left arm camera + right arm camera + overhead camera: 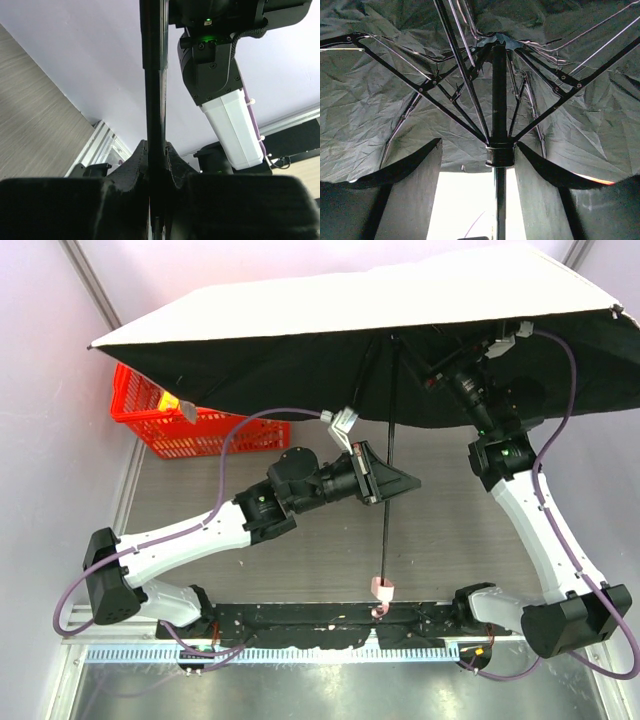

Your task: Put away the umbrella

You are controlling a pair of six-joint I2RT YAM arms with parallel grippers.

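The umbrella (pixel 380 310) stands open over the table, pale on top and black underneath. Its thin black shaft (pixel 388 520) runs down to the small pink handle (pixel 382 589) near the front edge. My left gripper (pixel 383 483) is shut on the shaft (pixel 154 75) about midway up, with both pads pressed on it. My right gripper (pixel 479 150) is up under the canopy, open. The runner (pixel 500 154) sits by its right finger (pixel 545 195), and the left finger (pixel 410 195) stands well apart from it. In the top view the right gripper shows dark against the canopy's black underside.
A red plastic basket (pixel 190 425) stands at the back left, partly under the canopy's edge. The right arm (pixel 530 510) rises along the right side of the table. Purple cables loop beside both arms. Walls close in at left and right.
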